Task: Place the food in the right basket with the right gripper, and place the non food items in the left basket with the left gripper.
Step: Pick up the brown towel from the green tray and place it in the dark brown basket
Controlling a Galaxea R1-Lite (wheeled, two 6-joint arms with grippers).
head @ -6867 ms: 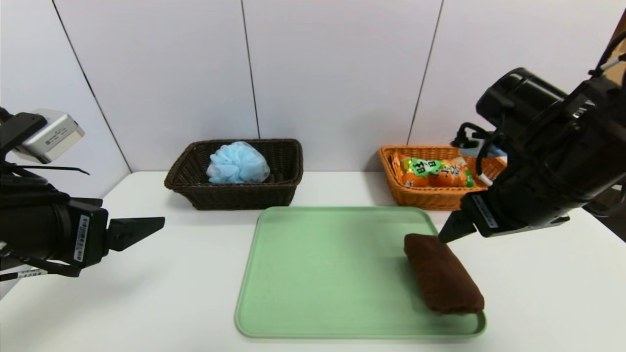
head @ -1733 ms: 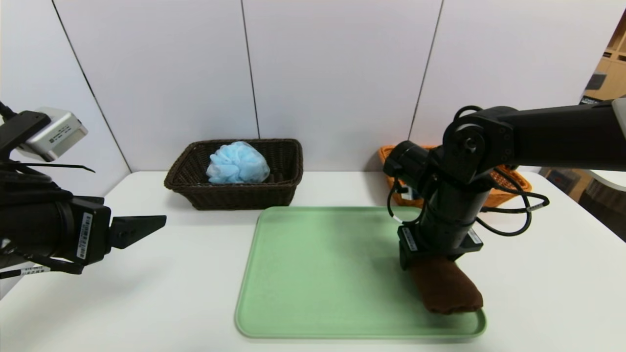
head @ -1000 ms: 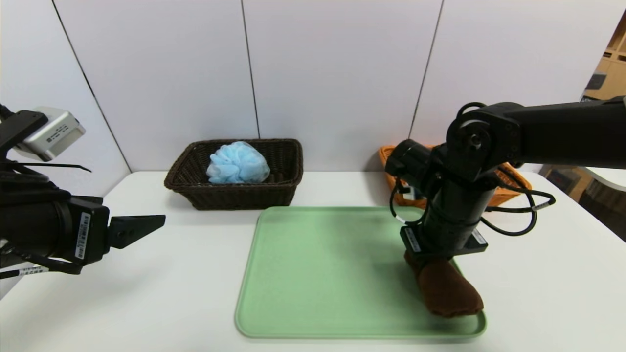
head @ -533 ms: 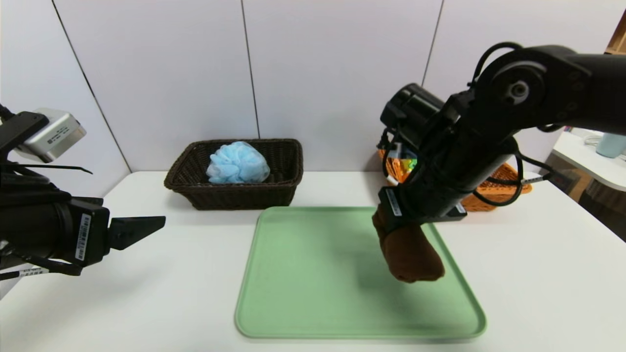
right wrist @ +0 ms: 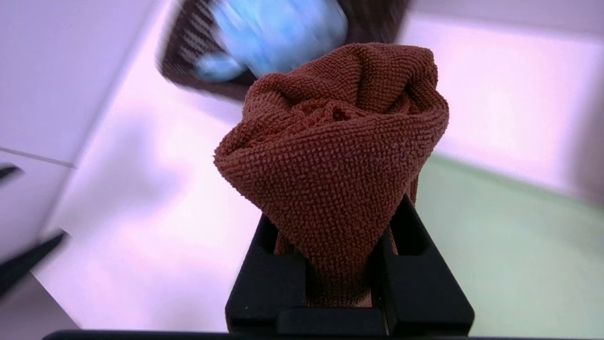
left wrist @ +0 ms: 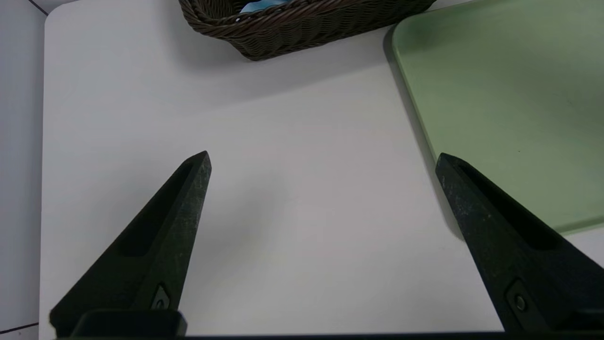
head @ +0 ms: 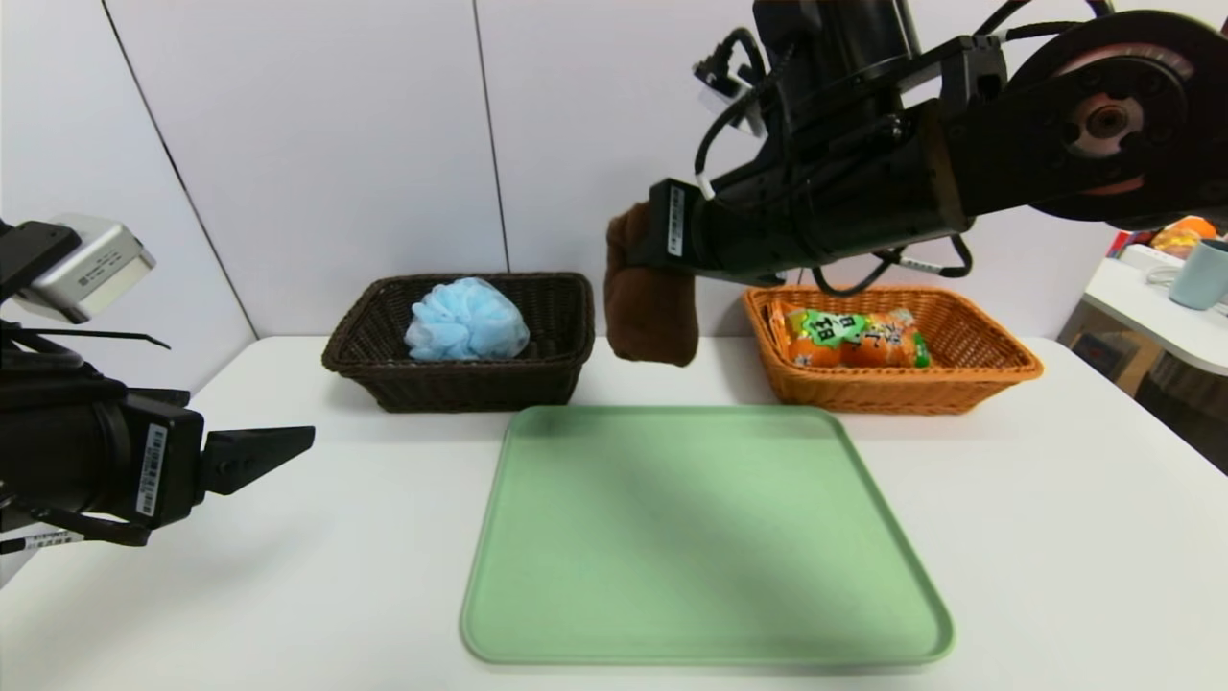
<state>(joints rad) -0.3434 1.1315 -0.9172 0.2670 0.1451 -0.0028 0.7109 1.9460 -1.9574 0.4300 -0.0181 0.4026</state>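
— Where did the head view look from?
— From above, forward and down over the white table (head: 1036,537); it took in the green tray (head: 705,537), both baskets and both arms.
— And the left wrist view?
— Low and close, over its own spread hand (left wrist: 322,160); it shared the tray's edge (left wrist: 500,104) and the dark basket (left wrist: 302,23) with the head view.
— The right wrist view?
— Very near, along the right hand (right wrist: 337,264) gripping the brown towel (right wrist: 335,156); the blurred dark basket (right wrist: 188,52) lay beyond.

The right end effector (right wrist: 347,264) pinches a brown towel (right wrist: 332,156) between closed fingers. Beyond the towel sit a dark basket (right wrist: 188,52) holding a blue puff (right wrist: 278,28), and a green tray (right wrist: 509,245).
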